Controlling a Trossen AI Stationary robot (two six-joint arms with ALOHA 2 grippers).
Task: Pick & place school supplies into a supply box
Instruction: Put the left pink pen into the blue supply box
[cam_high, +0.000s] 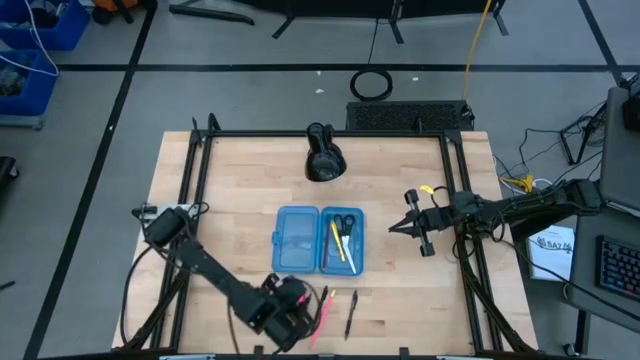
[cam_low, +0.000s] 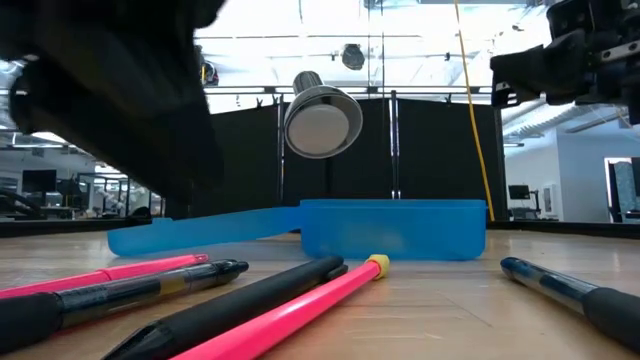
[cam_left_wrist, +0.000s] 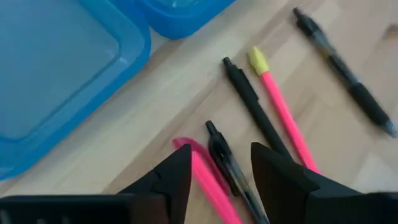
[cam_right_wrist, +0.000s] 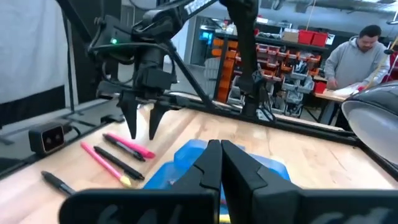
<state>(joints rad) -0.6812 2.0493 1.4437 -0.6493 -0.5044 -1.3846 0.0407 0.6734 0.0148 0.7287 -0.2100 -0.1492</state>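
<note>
Supply box (cam_high: 318, 240) lies open mid-table, scissors (cam_high: 345, 224) and what looks like yellow pencil in right half. Left gripper (cam_left_wrist: 221, 174) spread, empty, above loose pens (cam_left_wrist: 255, 109) near front edge. Right gripper (cam_high: 392, 229) clenched, empty, beside box.

Left tool (cam_left_wrist: 219, 171) straddles clustered pens (cam_left_wrist: 255, 106); supply box (cam_high: 318, 238) adjacent; bare surface (cam_high: 240, 175) beyond is passable.

**Supply box open, several pens outside it**

The translucent blue supply box (cam_high: 318, 239) lies open and flat on the table. Its right half holds the black-handled scissors (cam_high: 345, 224) and a yellow pencil (cam_high: 338, 243). Near its front edge lie two pink pens (cam_left_wrist: 283, 112), two black pens (cam_left_wrist: 254, 106) and a dark pen (cam_high: 352, 306).
</note>
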